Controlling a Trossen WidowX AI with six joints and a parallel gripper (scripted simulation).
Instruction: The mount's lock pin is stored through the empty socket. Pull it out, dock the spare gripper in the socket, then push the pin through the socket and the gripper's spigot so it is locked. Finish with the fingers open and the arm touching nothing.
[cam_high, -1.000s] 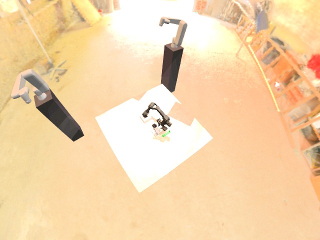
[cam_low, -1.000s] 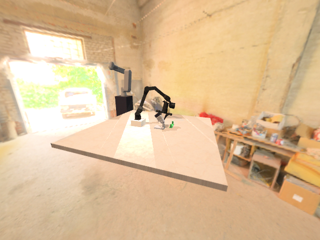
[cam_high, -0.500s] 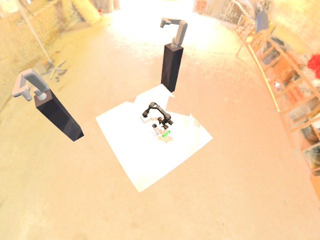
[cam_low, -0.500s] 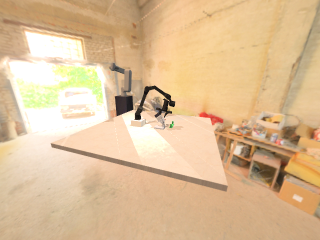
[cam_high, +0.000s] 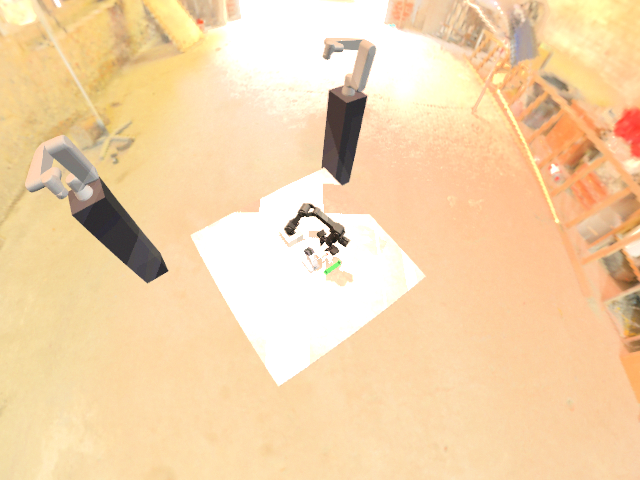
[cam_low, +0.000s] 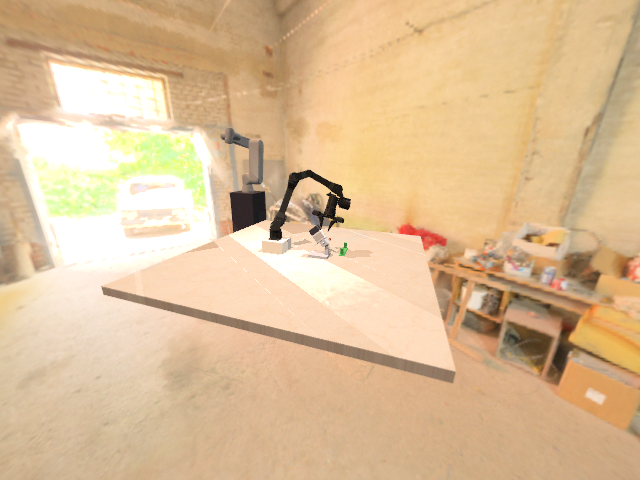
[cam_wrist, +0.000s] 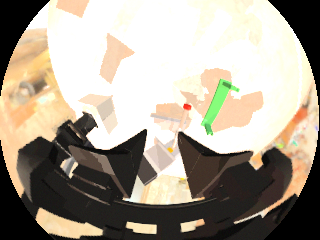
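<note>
Gripper (cam_wrist: 162, 136) half-open and empty, above the grey mount (cam_wrist: 159, 156) at lower centre. Red-headed lock pin (cam_wrist: 187, 104) sits just above, seemingly pulled out. Next, probably: shift right and grasp the green spare gripper (cam_wrist: 216, 103).

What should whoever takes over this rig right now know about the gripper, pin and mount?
Gripper: open, holding nothing, hanging above the grey mount.
Red-headed lock pin: at the mount, not in the gripper. Whether it passes through socket and spigot is too small to tell.
Green part: lying on the table beside the mount.
Left: confirm the dock and the pin lock; if good, just keep the arm away.
</note>
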